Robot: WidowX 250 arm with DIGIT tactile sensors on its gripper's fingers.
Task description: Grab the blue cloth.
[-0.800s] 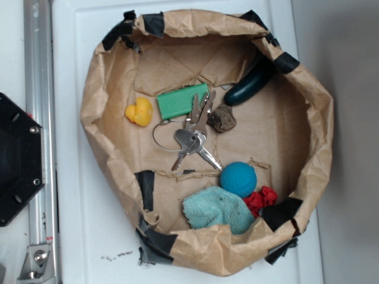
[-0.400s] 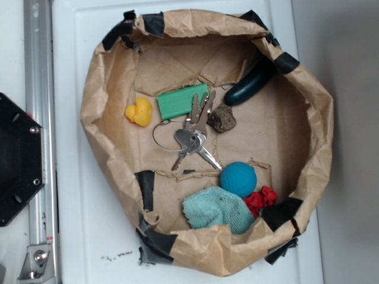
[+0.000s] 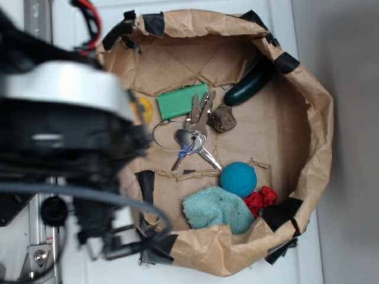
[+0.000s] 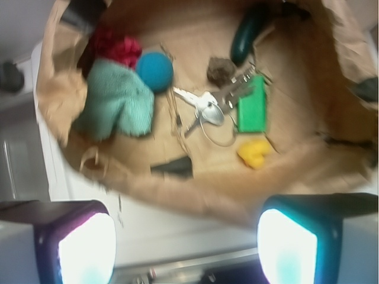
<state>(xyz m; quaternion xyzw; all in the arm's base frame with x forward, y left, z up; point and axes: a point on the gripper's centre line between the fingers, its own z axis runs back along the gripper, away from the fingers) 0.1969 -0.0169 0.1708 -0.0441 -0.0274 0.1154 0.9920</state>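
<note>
Two views logged.

Exterior view: the arm (image 3: 65,136) fills the left side of the frame as a large blurred black and silver mass with cabling, above the white surface (image 3: 349,260) and overlapping the left rim of the brown paper bin (image 3: 320,118). It hides part of the yellow duck (image 3: 145,109). The tool itself cannot be picked out here. Inside the bin, the blue cloth (image 3: 216,208) lies crumpled at the near wall, touching the blue ball (image 3: 238,178) above it and the red cloth (image 3: 260,199) to its right. A bunch of keys (image 3: 192,137) sits mid-floor, with a green block (image 3: 182,100), a brown rock (image 3: 222,118) and a dark green cucumber-like piece (image 3: 249,83) beyond.

Wrist view: the tool (image 4: 189,236) hangs outside the bin, over the white surface near the bin's rim. Its two fingers (image 4: 83,242) stand wide apart at the bottom corners, nothing between them, touching nothing. The blue cloth (image 4: 115,100) shows upper left inside the bin, well apart from the tool, against the blue ball (image 4: 155,71) and red cloth (image 4: 118,47). Keys (image 4: 210,103), green block (image 4: 253,105) and duck (image 4: 254,152) lie to the right. Frame is motion-blurred.
</note>
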